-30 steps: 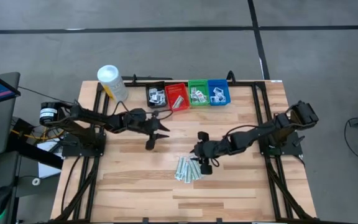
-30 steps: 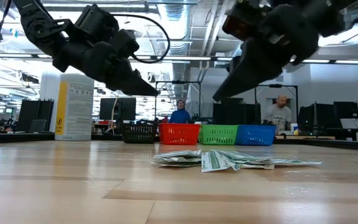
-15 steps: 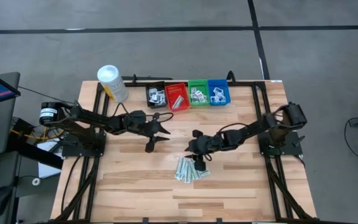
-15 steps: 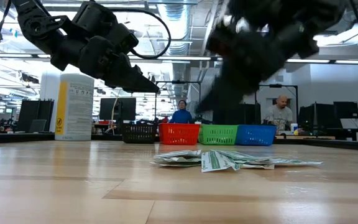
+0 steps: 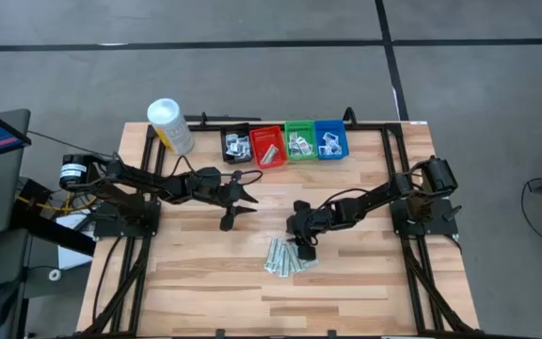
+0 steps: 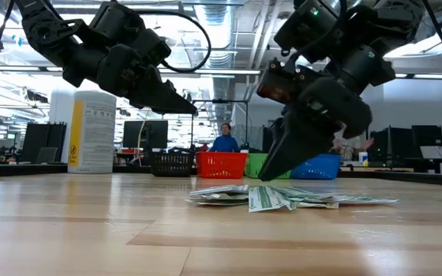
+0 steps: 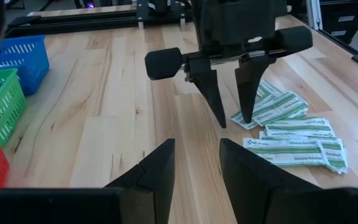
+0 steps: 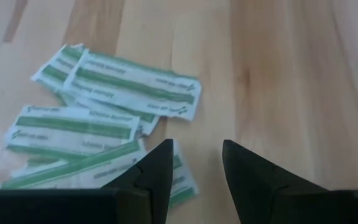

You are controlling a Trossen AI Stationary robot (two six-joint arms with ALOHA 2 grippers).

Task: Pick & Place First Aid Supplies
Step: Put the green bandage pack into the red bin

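1. I am looking at the pile of long pale-green and white paper-wrapped strips (image 5: 285, 256) lying low and centre in the high view, on the light wooden tabletop (image 5: 186, 273). I am judging them as very light, thin, limp and slick. They are overlapping, so a pinch could easily take two at once or just slide one along the wood.

2. I am thinking the best hold is on a free end or a slightly raised edge at the pile's rim, with one finger working under it. Pressing on the flat middle would likely only push it.

3. My right gripper (image 5: 303, 241) is hanging over the pile's upper right edge. Its jaws are standing apart with a narrow gap and holding nothing, and in the right wrist view the strips (image 8: 104, 118) are lying just ahead of the fingertips (image 8: 160, 163).

4. My left gripper (image 5: 243, 200) is waiting left of centre in the high view, well apart from the pile, with its jaws parted and empty.

5. I am counting about six strips in the right wrist view. More may be hidden underneath, so I cannot fix the number.

6. I am counting four small plastic mesh bins (image 5: 286, 143) in a row at the top centre of the high view: black, red, green and blue. Each is holding packets too small to count.

7. I am counting one white cylindrical canister with a yellow label (image 5: 170, 125) at the upper left.
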